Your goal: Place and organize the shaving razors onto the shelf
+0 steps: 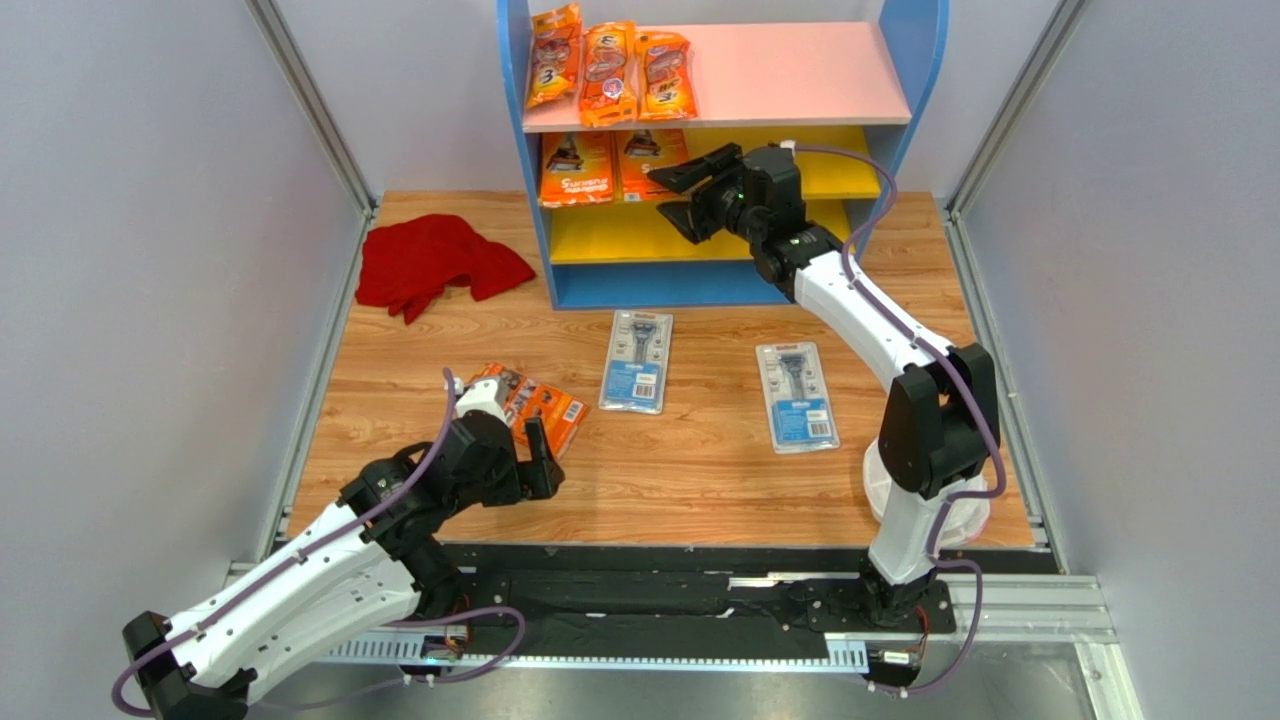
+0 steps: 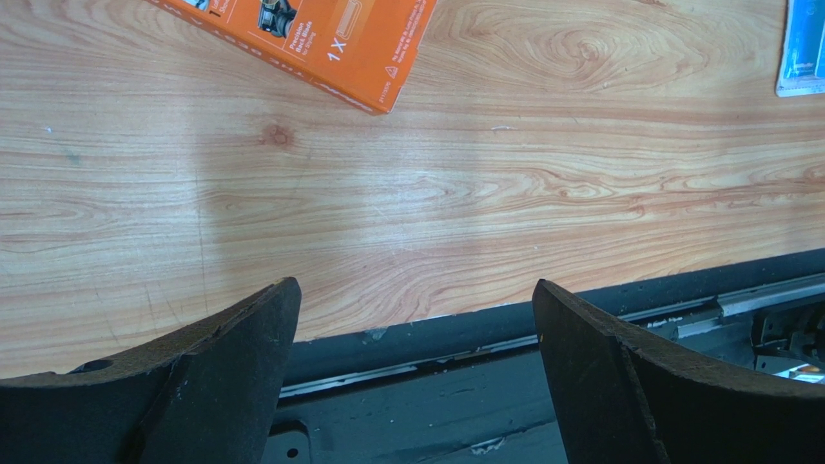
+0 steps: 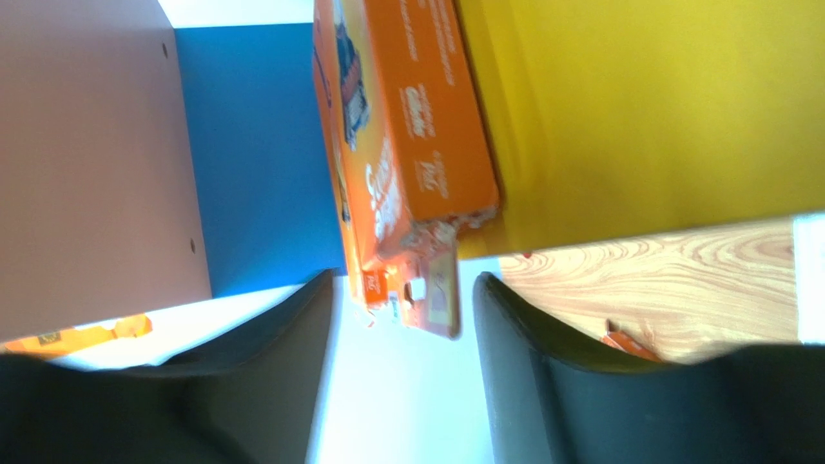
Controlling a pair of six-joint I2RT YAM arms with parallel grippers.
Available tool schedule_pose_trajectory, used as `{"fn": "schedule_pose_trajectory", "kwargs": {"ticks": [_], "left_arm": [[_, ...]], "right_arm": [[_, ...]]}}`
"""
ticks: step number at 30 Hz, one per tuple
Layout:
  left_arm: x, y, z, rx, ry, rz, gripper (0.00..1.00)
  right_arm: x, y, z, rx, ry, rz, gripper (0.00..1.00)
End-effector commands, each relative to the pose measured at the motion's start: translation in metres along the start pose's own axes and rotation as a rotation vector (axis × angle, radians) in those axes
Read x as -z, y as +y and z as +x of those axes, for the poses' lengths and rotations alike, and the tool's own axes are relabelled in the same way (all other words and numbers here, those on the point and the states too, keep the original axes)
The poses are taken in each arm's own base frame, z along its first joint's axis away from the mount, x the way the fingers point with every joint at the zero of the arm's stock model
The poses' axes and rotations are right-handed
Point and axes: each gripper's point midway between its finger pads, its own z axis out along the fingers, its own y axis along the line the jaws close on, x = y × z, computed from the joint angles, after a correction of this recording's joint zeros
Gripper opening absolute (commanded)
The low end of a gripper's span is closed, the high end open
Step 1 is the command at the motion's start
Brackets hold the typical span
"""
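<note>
Right hand (image 1: 673, 200) at shelf (image 1: 920, 60); red cloth (image 1: 436, 258) alongside.

Worktop (image 1: 706, 480): smooth matt wood-grain. Cloth (image 1: 436, 258), 10 o'clock: soft red fabric. Blister cards (image 1: 637, 362): glossy clear plastic.

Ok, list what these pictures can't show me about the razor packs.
Top view: right gripper hides part of the shelf's yellow boards.
Left wrist view: orange pack cut by the top edge, blister card by the right edge.
Right wrist view: boxed pack's small print is blurred.
</note>
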Motion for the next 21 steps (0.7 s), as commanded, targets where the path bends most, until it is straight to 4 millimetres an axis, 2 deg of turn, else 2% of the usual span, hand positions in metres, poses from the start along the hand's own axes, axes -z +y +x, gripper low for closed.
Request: {"fn": "schedule_pose_trajectory", "kwargs": {"ticks": [1, 2, 3, 5, 6, 7, 8, 9, 11, 12, 16, 18, 20, 21], "left_arm": [[0.002, -0.002, -0.004, -0.012, -0.011, 0.016, 0.99], [0.002, -0.003, -0.005, -0.012, -0.016, 0.018, 0.99], [0.003, -0.003, -0.005, -0.012, -0.013, 0.018, 0.99], [0.003, -0.005, -0.005, -0.012, -0.013, 0.022, 0.99], [0.003, -0.005, -0.004, -0.011, -0.009, 0.022, 0.99], [0.003, -0.005, -0.005, -0.01, -0.011, 0.026, 0.99], [0.003, -0.006, -0.005, -0.007, -0.012, 0.028, 0.99], [0.003, -0.006, -0.005, -0.006, -0.011, 0.031, 0.99], [0.003, -0.007, -0.005, -0.001, -0.014, 0.034, 0.99], [0.003, -0.008, -0.006, 0.002, -0.017, 0.037, 0.99], [0.0, -0.011, -0.005, 0.025, -0.01, 0.04, 0.99], [-0.004, -0.014, -0.004, 0.032, -0.001, 0.044, 0.99], [-0.008, -0.016, -0.004, 0.042, 0.004, 0.044, 0.99], [-0.01, -0.017, -0.003, 0.043, 0.016, 0.038, 0.99]], "right_arm": [[0.03, 0.03, 0.004, 0.064, -0.01, -0.075, 0.69], [0.033, 0.017, 0.004, 0.068, -0.015, -0.05, 0.74], [0.045, 0.028, 0.0, 0.074, -0.044, -0.071, 0.82], [0.055, 0.02, 0.0, 0.099, -0.062, -0.063, 0.87], [0.07, 0.03, -0.003, 0.112, -0.088, -0.081, 0.9], [0.077, 0.031, -0.003, 0.122, -0.097, -0.084, 0.91], [0.081, 0.021, -0.002, 0.136, -0.098, -0.064, 0.91], [0.095, 0.031, -0.002, 0.148, -0.11, -0.088, 0.93], [0.109, 0.026, 0.001, 0.162, -0.11, -0.077, 0.94], [0.123, 0.024, 0.003, 0.181, -0.116, -0.079, 0.96], [0.157, -0.005, 0.011, 0.215, -0.114, -0.037, 0.98], [0.178, -0.028, 0.012, 0.227, -0.136, 0.004, 1.0], [0.191, -0.045, 0.012, 0.243, -0.157, 0.031, 1.0], [0.203, -0.042, 0.011, 0.253, -0.179, 0.014, 1.0]]}}
